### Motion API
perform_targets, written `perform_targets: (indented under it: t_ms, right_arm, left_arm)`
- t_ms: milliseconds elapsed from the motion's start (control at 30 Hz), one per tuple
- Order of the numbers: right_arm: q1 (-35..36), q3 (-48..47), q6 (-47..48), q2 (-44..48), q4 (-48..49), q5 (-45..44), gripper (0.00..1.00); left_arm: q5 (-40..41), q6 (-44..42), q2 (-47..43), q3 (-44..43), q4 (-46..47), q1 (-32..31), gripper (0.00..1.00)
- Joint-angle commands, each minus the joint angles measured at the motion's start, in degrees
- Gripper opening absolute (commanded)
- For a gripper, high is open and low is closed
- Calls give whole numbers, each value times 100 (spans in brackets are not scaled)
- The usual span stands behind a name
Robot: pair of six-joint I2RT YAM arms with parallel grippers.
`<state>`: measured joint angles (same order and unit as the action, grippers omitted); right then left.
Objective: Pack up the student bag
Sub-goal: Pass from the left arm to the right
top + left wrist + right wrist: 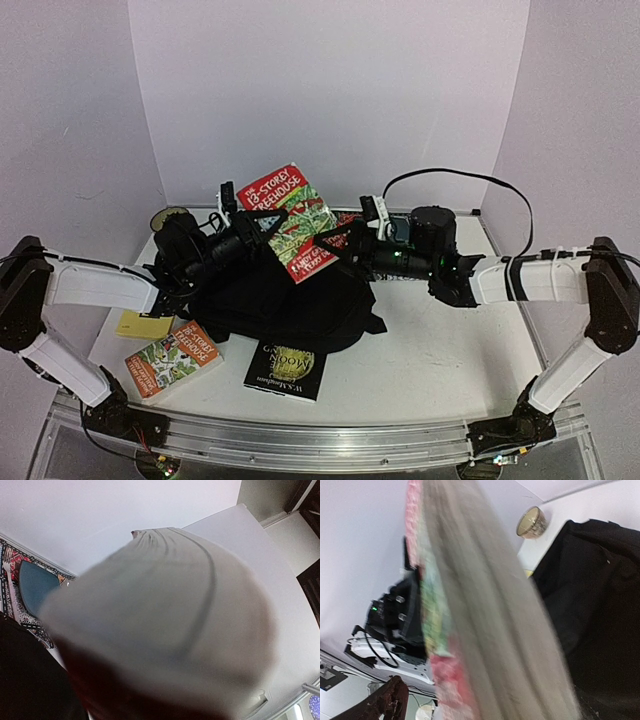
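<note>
student bag [300, 305] black | held book [293, 215] red-green | notepad [135, 326] yellow

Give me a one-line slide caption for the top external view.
Both arms' jaws clamp the red Treehouse book aloft over the black student bag; a black paperback lies nearer the bases.

we find the student bag [290, 305] in the middle of the counter [440, 350], and a raised book [295, 222] in the air above its rear part, with the left jaws on the book's left edge and the right jaws on its right. before the bag lies a second book [287, 367], and left of that, a third book [172, 358]. a notepad [138, 322] lies just left of the bag, partly under the left arm. a bowl [530, 521] stands at the back left. behind the right arm lies a placemat with a plate and fork on it.
</note>
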<state>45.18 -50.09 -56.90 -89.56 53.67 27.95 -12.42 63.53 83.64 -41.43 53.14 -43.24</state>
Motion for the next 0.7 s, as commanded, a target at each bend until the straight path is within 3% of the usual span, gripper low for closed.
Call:
perform_targets:
  t_ms: [0, 133, 233, 400, 500, 667]
  right_arm:
    - [27, -90, -259, 53, 1027, -16, 95]
    - [33, -175, -264, 83, 1144, -5, 80]
    - [32, -179, -267, 92, 1216, -16, 63]
    - [22, -145, -243, 133, 1295, -17, 26]
    - [-8, -151, -192, 170, 1284, 57, 0]
    - [-209, -121, -102, 274, 981, 132, 0]
  left_arm:
    - [343, 107, 101, -272, 884, -157, 0]
    - [460, 210, 213, -211, 1008, -212, 0]
    - [553, 318, 284, -99, 1218, -246, 0]
    - [583, 349, 318, 2, 1295, -264, 0]
    - [574, 247, 307, 96, 1295, -267, 9]
    - [568, -269, 218, 380, 1273, -255, 31]
